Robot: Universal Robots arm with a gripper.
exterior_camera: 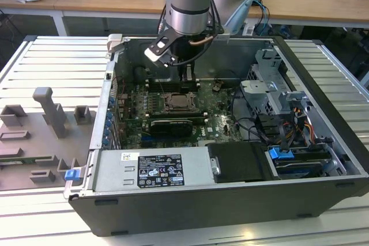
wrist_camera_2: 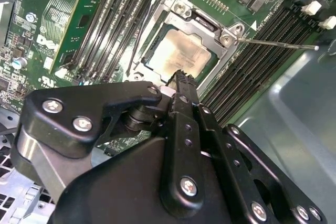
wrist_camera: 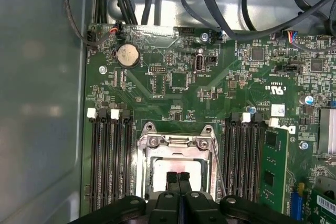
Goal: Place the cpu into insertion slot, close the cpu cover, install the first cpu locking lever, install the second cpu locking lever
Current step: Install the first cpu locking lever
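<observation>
Silver-tan flat square cpu (wrist_camera_2: pixel 181 56) lies inside the silver metal cpu cover (wrist_camera: pixel 173 141), black gripper (wrist_camera: pixel 178 177) closed and empty just above it; probably light, stiff, fragile, best taken by its edges.

The arm (exterior_camera: pixel 189 4) is a silver-grey cylinder with a pale blue ring at its top. Black cables (exterior_camera: pixel 215 18) and a copper-coloured loop (exterior_camera: pixel 202 40) hang around it, and a white-faced camera block (exterior_camera: pixel 155 53) sits on the exterior view's left. The gripper (wrist_camera_2: pixel 182 77) is matte black, its angular links studded with silver screws (wrist_camera_2: pixel 188 186).
</observation>
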